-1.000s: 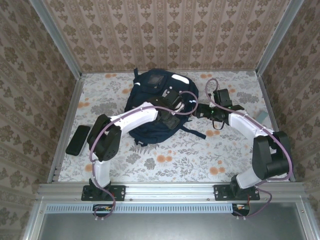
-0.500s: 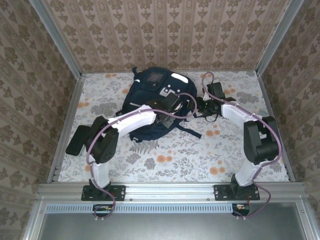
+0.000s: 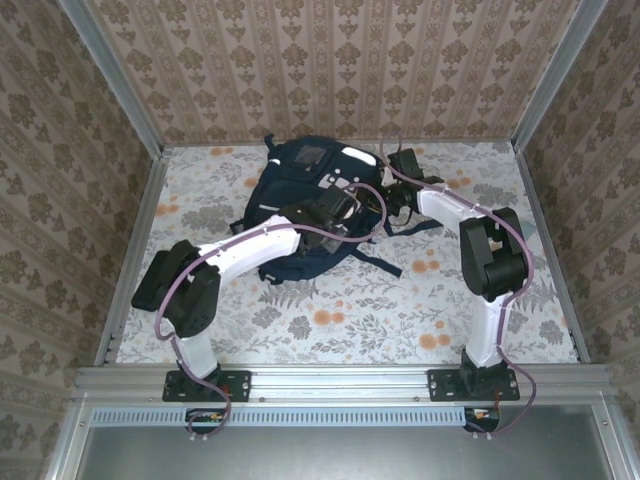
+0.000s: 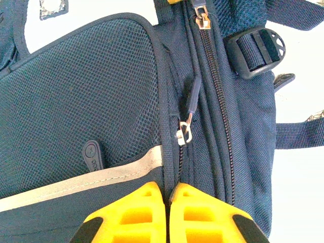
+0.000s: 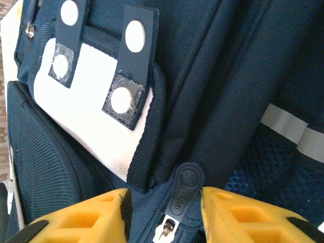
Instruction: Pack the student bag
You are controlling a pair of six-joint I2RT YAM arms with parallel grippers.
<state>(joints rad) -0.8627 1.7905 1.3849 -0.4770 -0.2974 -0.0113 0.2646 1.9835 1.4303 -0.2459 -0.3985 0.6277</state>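
Bag (image 3: 290, 180) is found lying at the far middle of the table (image 3: 420, 300), with its pale patches facing up. Left gripper (image 3: 325, 212) is placed over the bag's middle. Its yellow fingers (image 4: 131, 212) are seen pressed together just below a metal slider (image 4: 183, 135) on a zip line; whether fabric is pinched between them cannot be told. Right gripper (image 3: 396, 198) is set against the bag's right side. Its fingers (image 5: 81, 217) are held partly apart, and a rubber pull (image 5: 185, 187) is seen between them, close against one finger, clear of the other, not clamped.
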